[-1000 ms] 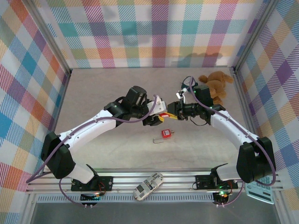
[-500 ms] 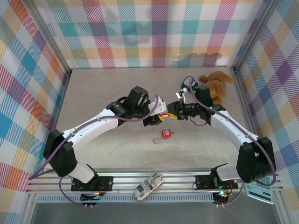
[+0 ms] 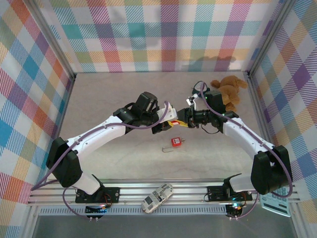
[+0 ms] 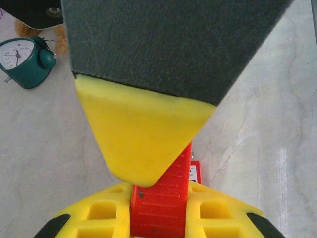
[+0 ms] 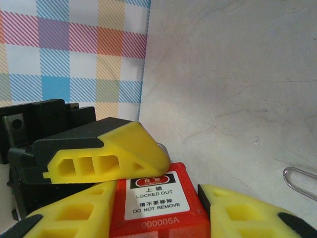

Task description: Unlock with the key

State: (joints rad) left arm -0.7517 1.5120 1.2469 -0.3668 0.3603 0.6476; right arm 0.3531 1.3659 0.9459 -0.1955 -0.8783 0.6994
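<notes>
A red padlock (image 3: 173, 123) hangs above the table's middle, between both grippers. In the right wrist view its label (image 5: 157, 196) reads LOCKED OUT. It sits between my right gripper's (image 5: 158, 198) fingers with a thin gap on one side. A bit of shackle (image 5: 163, 147) shows behind my left gripper's finger (image 5: 124, 148). My left gripper (image 4: 161, 198) is shut on the padlock's ribbed side (image 4: 161, 210), with the right gripper's finger (image 4: 143, 134) over it. A second red padlock with a wire shackle lies on the table below.
A brown teddy bear (image 3: 228, 89) lies at the back right by the wall. A teal alarm clock (image 4: 25, 62) stands on the table near it. A white handset (image 3: 157, 197) and a calculator (image 3: 276, 202) rest on the front rail. Plaid walls close three sides.
My left gripper has closed its fingers onto the padlock. The right gripper's fingers have eased apart slightly. Both arms stay nearly in place.
</notes>
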